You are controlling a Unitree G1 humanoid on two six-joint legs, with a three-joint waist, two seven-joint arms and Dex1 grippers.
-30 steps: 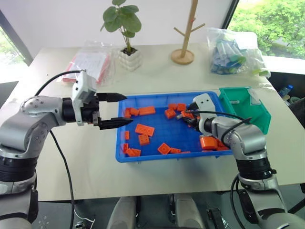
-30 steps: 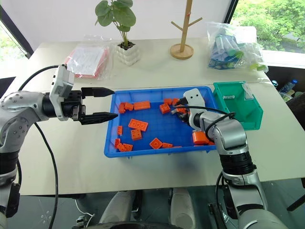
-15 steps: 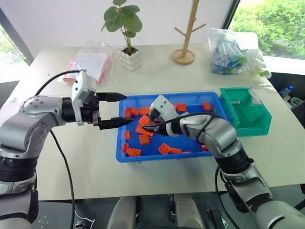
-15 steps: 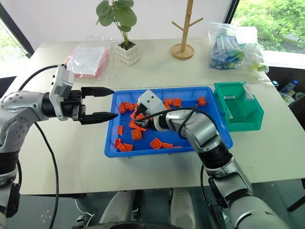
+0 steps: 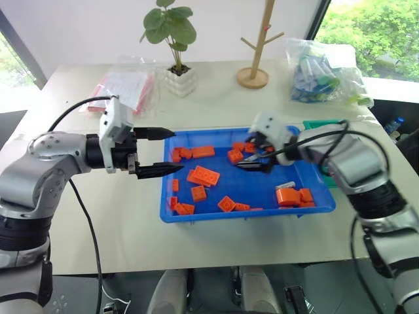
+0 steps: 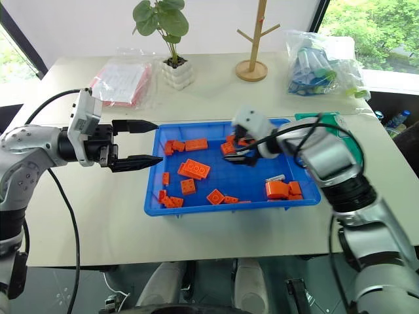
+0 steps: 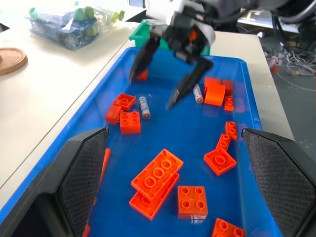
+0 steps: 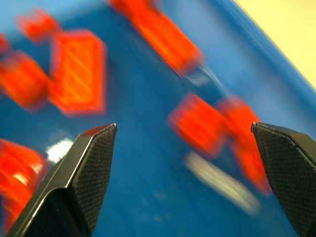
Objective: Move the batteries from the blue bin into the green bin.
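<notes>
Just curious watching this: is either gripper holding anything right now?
No. The right gripper hangs open and empty over the blue bin; the left gripper is open and empty too.

a pale cream rectangular table [image 5: 98,235] carries everything. the large shallow bright-blue plastic tray [image 5: 222,216] lies near its front edge. just beside the tray's right end sits the small green plastic bin [image 5: 321,123]. behind the tray, well apart from it, stand a white ribbed pot with a green leafy plant [image 5: 178,80] and a wooden branched stand on a round base [image 5: 252,77]. behind and left of the tray lies a clear plastic bag of red-and-white sheets [image 5: 124,88]; behind and right of it, a clear plastic bag of blue and green items [image 5: 321,72].
</notes>
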